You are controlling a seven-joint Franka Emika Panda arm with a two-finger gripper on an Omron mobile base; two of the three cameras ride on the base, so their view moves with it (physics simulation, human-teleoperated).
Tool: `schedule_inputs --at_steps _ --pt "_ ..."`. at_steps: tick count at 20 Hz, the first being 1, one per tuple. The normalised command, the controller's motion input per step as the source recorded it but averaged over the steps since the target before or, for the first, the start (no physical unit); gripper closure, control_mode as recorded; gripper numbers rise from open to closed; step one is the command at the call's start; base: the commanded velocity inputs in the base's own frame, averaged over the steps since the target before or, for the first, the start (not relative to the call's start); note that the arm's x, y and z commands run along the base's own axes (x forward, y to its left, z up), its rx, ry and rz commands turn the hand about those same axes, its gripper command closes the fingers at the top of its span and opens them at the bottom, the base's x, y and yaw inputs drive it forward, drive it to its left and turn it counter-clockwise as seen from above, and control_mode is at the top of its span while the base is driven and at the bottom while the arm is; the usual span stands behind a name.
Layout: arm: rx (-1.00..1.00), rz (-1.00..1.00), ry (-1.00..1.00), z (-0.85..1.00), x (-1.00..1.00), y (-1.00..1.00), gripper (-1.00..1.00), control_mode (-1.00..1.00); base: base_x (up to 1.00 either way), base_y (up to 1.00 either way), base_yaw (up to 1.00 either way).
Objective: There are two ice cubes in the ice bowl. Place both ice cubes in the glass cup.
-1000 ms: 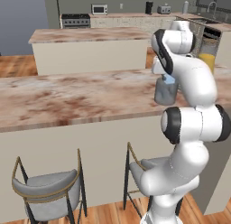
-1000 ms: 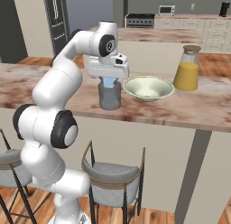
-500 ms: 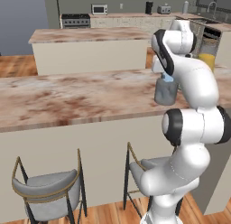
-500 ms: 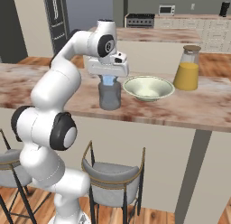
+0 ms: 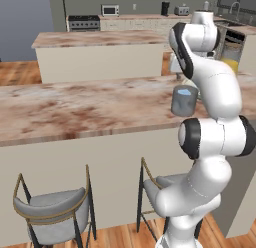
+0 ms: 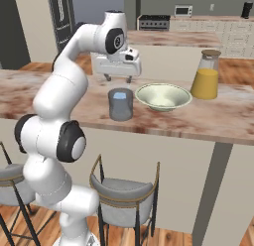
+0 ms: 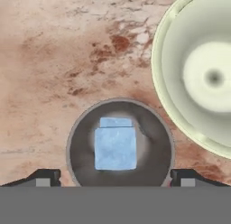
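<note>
On the marbled kitchen counter (image 6: 208, 116), your gripper (image 6: 118, 79) is hanging just above the glass cup (image 6: 120, 104), its fingers (image 7: 45, 177) spread wide to either side of the cup's rim and holding nothing. Looking down along the hand, you are seeing the ice cubes (image 7: 115, 147) sitting inside the cup, one stacked on the other, pale blue against the grey bottom. Just to the right of the cup, close but not touching it, the ice bowl (image 6: 163, 96) is resting upright on the counter, and its cream inside is showing bare. Farther right of the cup, beyond the bowl, a jug of orange liquid (image 6: 206, 75) is standing near the counter's back edge. Below the cup, at the counter's front, a grey stool (image 6: 125, 192) is tucked in beside your robot's base.
</note>
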Motion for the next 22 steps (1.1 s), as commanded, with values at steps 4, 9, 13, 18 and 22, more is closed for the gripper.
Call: schedule_inputs --at_steps 4,9,13,18,22 --pt "0.0 0.06 -0.12 0.33 -0.81 0.0 -1.0 -1.0 0.0 0.0 0.0" --pt "-0.04 0.14 -0.09 -0.09 -1.0 0.26 -1.0 -1.0 0.0 0.0 0.0" --pt "-0.09 0.14 0.0 -0.81 -1.0 0.22 -1.0 -1.0 0.0 0.0 0.0" --pt "-0.15 0.13 0.0 -1.0 -1.0 0.17 -1.0 -1.0 0.0 0.0 0.0" --pt "-0.23 0.13 -0.23 -0.86 -1.0 0.05 -1.0 -1.0 0.0 0.0 0.0"
